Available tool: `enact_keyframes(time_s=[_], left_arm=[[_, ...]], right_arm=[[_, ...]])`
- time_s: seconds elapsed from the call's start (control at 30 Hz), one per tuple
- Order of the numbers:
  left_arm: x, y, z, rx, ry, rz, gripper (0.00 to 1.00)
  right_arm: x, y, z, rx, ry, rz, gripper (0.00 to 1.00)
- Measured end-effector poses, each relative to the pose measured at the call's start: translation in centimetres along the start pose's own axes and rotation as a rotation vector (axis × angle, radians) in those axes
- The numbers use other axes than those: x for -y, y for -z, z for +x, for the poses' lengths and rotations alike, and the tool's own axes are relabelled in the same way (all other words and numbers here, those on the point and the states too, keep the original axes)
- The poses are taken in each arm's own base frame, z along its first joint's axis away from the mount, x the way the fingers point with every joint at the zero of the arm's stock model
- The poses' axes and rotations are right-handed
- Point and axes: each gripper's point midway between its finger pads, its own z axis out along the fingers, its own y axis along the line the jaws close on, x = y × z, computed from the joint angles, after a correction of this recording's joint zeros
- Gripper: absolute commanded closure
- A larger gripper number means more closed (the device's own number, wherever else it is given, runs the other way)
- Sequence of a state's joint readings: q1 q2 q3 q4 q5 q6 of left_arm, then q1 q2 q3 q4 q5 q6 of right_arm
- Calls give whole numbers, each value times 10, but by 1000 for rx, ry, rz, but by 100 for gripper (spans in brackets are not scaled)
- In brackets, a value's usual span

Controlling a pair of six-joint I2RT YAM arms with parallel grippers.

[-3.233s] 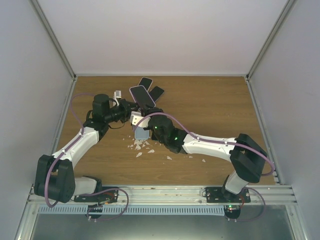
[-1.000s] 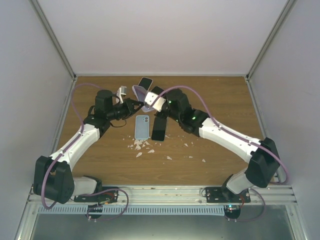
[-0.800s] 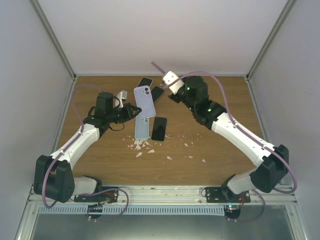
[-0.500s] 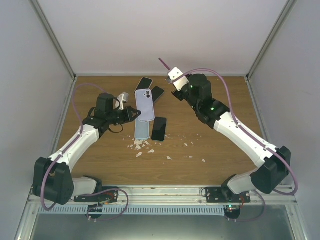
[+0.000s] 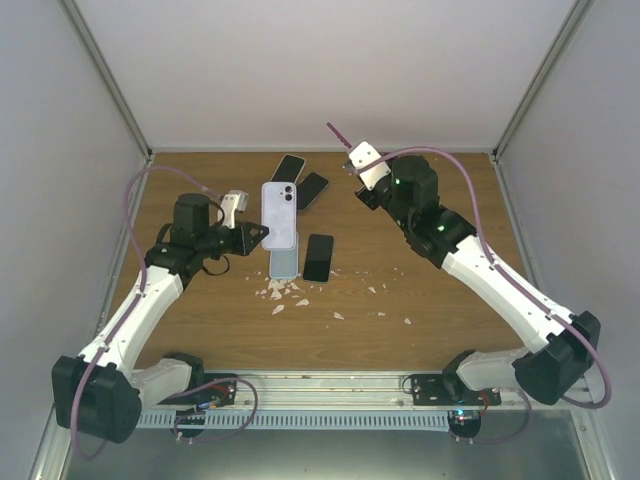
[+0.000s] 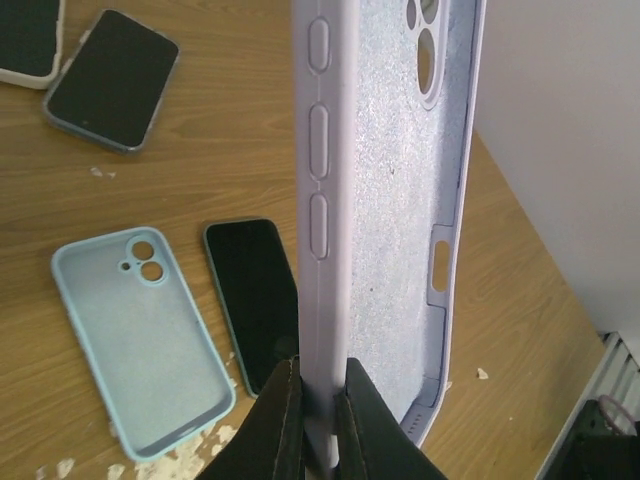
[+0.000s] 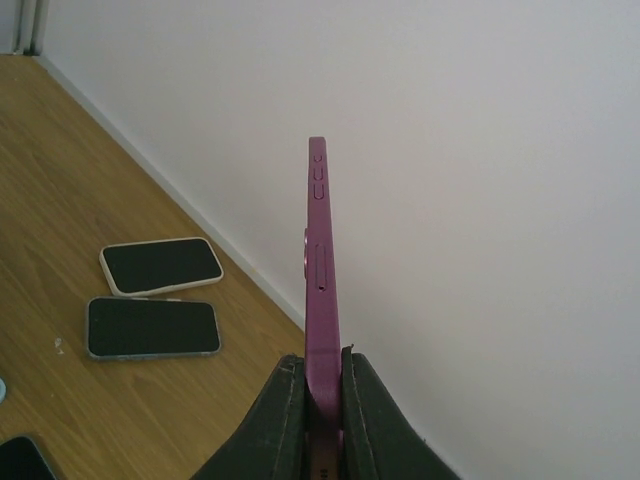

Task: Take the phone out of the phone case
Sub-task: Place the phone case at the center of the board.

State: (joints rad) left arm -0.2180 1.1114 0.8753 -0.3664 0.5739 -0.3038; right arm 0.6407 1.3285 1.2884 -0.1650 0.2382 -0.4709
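Pinching the lilac phone case by the bottom end of one side wall, the left tool is holding it clear of the tabletop, its fingers closed tight on the wall. The case's hollow inside is facing the wrist camera and is showing only its speckled lining and the camera cut-outs. The right tool is gripping the magenta phone by its lower end, jaws clamped narrow on both faces. It is holding the phone raised near the back wall, well apart from the case. The phone is showing only its thin edge with side buttons, so it is hard to tell which face is which. Below the lilac case, a light blue case is lying open side up, with a black phone lying screen up just beside it. Pale crumbs are lying scattered by their near ends. Farther back, a cream-edged phone and a grey-edged phone are lying side by side, screens up.
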Motion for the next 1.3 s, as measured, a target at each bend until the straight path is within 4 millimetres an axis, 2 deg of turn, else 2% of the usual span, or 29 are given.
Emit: enact_keyframes(time_s=[0.1,0.3,0.57,0.7,0.97,1.3], left_arm=[[-8,8,3,-5,-20,-23,100],[-46,16,24,-72,76,-99,100],[-103,7,49,-239,240,-187,100],[-125,11,60,-298,284,-251,100],[-150,11,87,-408,384,-289,100],[-163,9,96,-431,431,-298,100]], right_arm=[[3,5,2,4,-10,5,100],[-5,4,14,-21,-6,-14,99],[-10,3,21,-41,-7,-29,99],[-9,3,24,-49,-14,-31,100],[-10,2,29,-61,-42,-50,100],[-12,2,28,-55,-49,-64,100]])
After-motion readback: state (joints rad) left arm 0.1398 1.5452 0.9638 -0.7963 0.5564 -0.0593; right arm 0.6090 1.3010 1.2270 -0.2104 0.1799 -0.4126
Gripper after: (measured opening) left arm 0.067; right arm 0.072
